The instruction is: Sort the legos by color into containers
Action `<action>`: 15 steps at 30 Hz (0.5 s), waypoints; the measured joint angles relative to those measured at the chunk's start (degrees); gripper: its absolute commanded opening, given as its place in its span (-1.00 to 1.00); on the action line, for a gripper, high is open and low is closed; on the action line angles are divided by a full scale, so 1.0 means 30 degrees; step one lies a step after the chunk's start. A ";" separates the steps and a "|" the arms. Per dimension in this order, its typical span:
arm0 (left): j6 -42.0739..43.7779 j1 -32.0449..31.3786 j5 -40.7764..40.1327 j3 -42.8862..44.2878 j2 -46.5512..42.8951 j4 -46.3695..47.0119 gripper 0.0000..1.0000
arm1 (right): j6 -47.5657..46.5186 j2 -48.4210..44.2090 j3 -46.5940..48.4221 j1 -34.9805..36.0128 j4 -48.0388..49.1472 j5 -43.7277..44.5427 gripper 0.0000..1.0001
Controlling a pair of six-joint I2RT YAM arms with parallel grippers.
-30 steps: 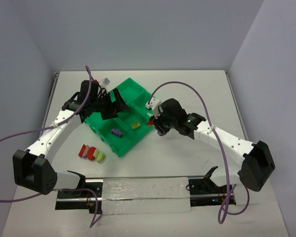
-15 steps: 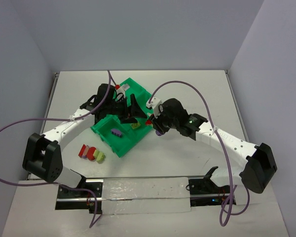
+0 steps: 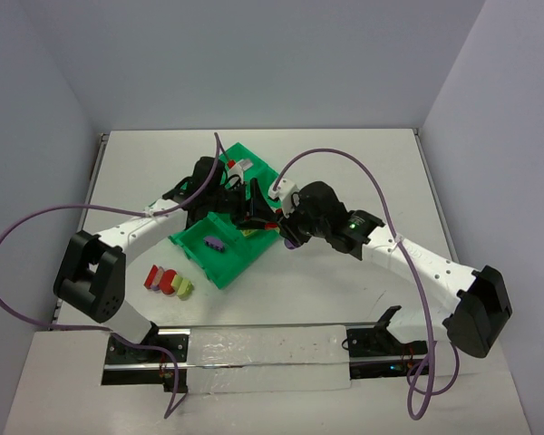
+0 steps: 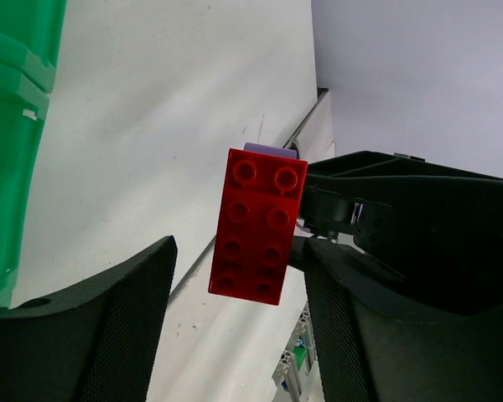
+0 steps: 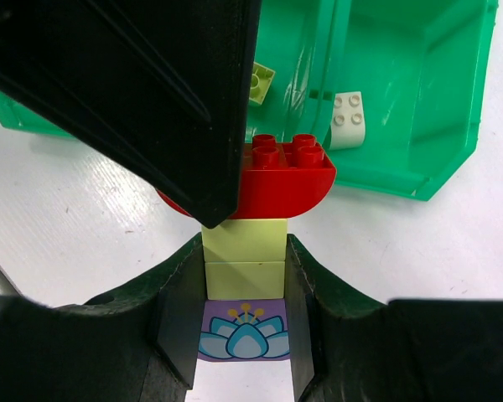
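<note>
My right gripper (image 5: 245,310) is shut on a stack of legos: a purple flower brick (image 5: 245,331), two yellow-green bricks (image 5: 245,255) and a red brick (image 5: 285,180) on top. It holds the stack just off the green tray's (image 3: 219,270) right corner. My left gripper (image 4: 239,327) is open, its fingers (image 4: 109,335) either side of the red brick (image 4: 260,226) without gripping it. In the top view both grippers meet at the red brick (image 3: 274,220). The tray holds a purple brick (image 3: 214,243), a white brick (image 5: 348,121) and a yellow-green brick (image 5: 262,81).
A row of loose legos, red (image 3: 154,276) to yellow-green (image 3: 183,288), lies on the table left of the tray's near corner. The left arm reaches across the tray and hides its far bins. A white strip (image 3: 263,349) runs along the near edge.
My left arm has swung right across the tray, bringing its open fingers up to the red brick. My right gripper has held the stack almost still.
</note>
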 measured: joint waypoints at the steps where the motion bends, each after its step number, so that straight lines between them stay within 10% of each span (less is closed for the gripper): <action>1: -0.0041 0.0002 0.0105 -0.0075 0.0000 0.0173 0.26 | 0.0000 -0.0037 0.0000 0.0000 -0.0003 0.0000 -1.00; 15: 0.0046 -0.0010 0.1115 -0.0378 0.0000 0.1128 -1.00 | 0.0067 -0.0289 -0.0333 0.0036 0.0361 -0.0148 -1.00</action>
